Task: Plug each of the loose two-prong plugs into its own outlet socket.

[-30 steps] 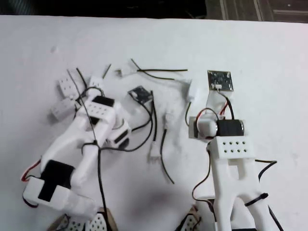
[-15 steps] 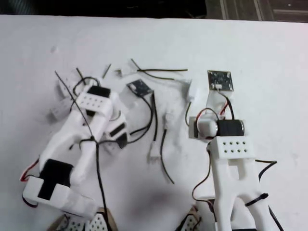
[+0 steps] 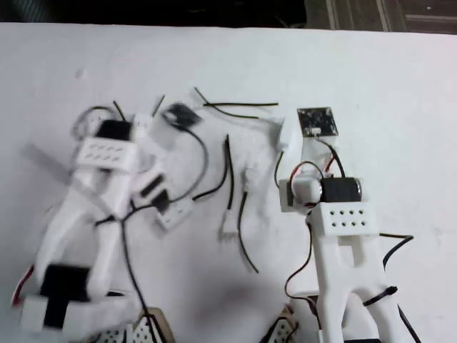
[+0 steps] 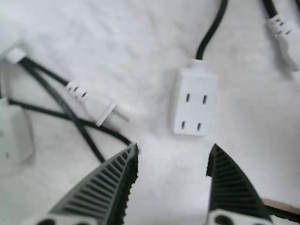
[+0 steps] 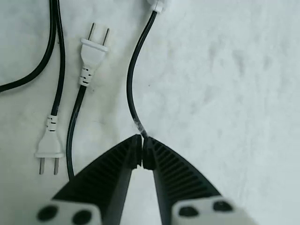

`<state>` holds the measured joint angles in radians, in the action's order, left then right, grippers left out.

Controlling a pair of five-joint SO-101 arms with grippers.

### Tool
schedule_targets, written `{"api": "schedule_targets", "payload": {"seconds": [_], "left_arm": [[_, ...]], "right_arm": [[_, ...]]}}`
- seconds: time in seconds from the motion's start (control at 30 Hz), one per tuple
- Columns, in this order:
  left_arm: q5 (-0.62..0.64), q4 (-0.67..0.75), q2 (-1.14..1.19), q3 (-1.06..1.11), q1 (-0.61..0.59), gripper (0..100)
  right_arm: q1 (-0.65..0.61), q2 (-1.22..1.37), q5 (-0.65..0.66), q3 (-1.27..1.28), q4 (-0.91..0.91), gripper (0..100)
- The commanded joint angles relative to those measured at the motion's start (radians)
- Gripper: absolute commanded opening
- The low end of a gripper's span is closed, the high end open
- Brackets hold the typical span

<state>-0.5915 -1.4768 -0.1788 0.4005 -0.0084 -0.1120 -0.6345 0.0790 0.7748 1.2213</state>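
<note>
The left hand [image 4: 171, 157] is hanging over the table [image 4: 154, 51], fingers spread apart; the right hand [image 5: 141, 150] is pinching a black cord [image 5: 131, 89] just above it.

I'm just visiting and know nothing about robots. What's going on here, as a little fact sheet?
Left gripper: open, a white plastic two-socket outlet block lying just beyond its tips
Nearby plug: white two-prong plug on black cord, unplugged, beside the block
Right gripper: shut on a thin black cord
Beside it: two more white two-prong plugs, loose
Surface: white table
</note>
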Motion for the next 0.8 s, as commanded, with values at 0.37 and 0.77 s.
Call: {"api": "schedule_targets", "payload": {"seconds": [0.37,0.77], "left_arm": [[-0.005,0.299,-0.498,0.566,-0.427,24],[0.003,0.394,-0.742,0.839,-0.461,24]], "right_arm": [[-0.289,0.008,0.061,-0.149,0.170,7.4],[-0.453,0.516,0.008,-0.423,0.203,7.7]]}}
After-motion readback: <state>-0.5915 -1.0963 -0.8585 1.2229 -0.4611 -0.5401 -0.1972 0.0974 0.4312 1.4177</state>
